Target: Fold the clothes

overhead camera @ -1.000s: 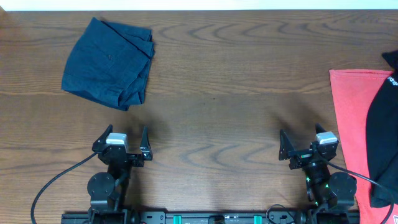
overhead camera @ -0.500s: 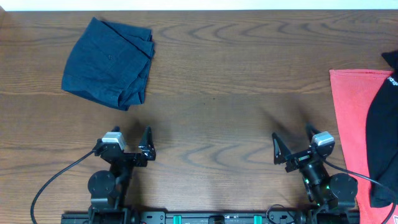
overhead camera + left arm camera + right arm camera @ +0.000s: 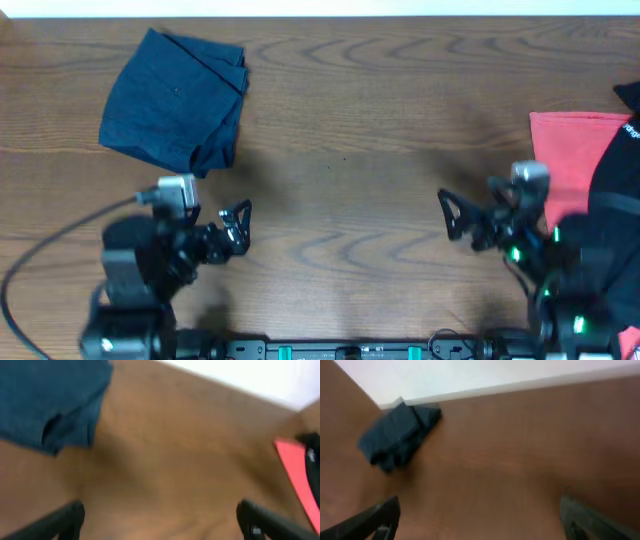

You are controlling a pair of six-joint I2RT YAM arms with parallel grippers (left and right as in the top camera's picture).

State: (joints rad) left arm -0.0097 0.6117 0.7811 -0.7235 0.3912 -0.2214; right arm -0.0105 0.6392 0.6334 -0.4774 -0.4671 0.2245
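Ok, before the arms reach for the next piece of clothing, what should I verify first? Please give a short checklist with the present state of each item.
1. Left jaws open and empty: ok, set wide apart with nothing between them.
2. Right jaws open and empty: ok, the same.
3. Blue garment done: ok, it looks folded at the far left of the table.
4. Red cloth free to grasp: not ok, the black garment lies over its right part.
5. Whole black garment in view: cannot tell, it runs off the right edge of the overhead picture.
6. Wrist views sharp enough to aim: not ok, both are blurred.
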